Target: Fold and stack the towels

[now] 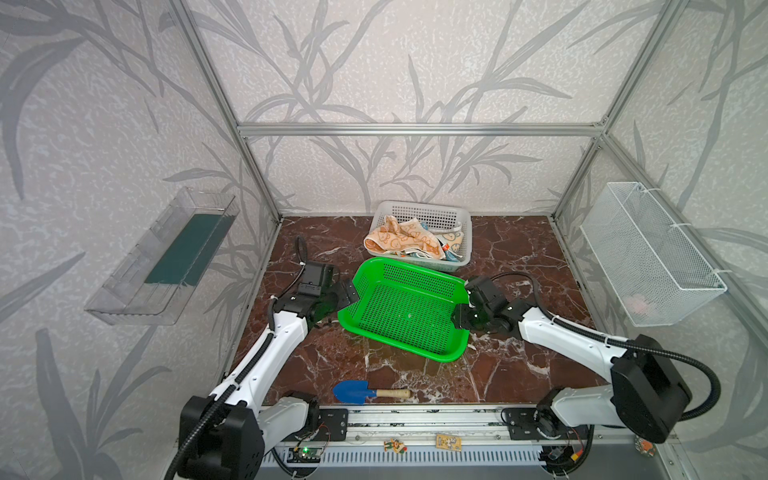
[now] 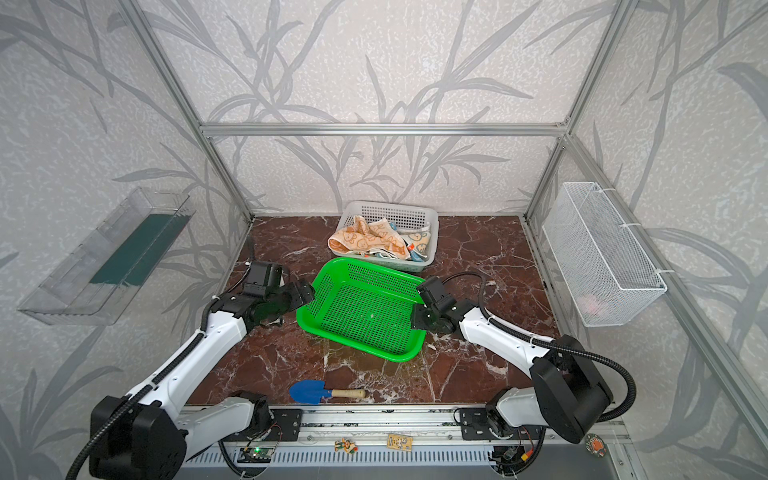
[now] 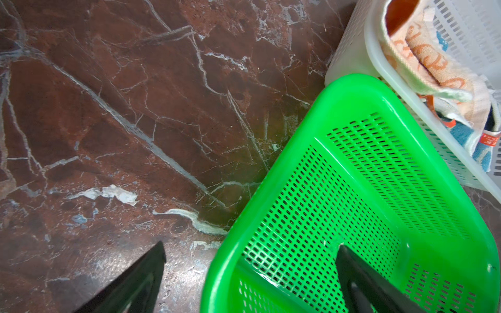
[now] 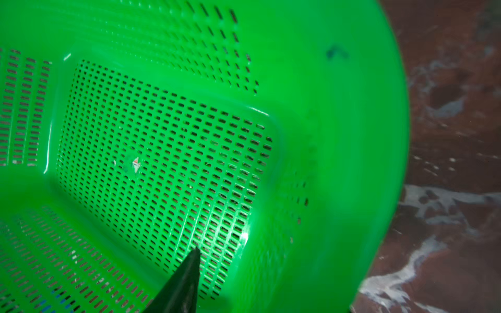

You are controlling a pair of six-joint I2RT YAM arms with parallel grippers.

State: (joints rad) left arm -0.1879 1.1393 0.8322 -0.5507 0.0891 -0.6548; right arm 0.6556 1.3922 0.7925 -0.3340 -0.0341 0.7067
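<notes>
The towels (image 1: pixel 405 241) (image 2: pixel 370 239) lie crumpled in a white basket (image 1: pixel 419 205) at the back; an orange-patterned cream one is on top, with blue-patterned cloth beside it. The left wrist view shows the towels (image 3: pixel 433 70) hanging over that basket's rim. In front of it stands an empty green basket (image 1: pixel 415 269) (image 2: pixel 374 268), its near right corner tilted. My left gripper (image 1: pixel 351 293) (image 3: pixel 250 245) is open and straddles the green basket's left rim (image 3: pixel 298 141). My right gripper (image 1: pixel 461 305) is at the right rim; one finger (image 4: pixel 184 281) is inside the basket, the other is hidden behind the wall.
A blue trowel (image 1: pixel 365 391) with a wooden handle lies near the front edge of the marble table. A white wire basket (image 1: pixel 652 253) hangs on the right wall and a clear tray (image 1: pixel 166 257) on the left wall.
</notes>
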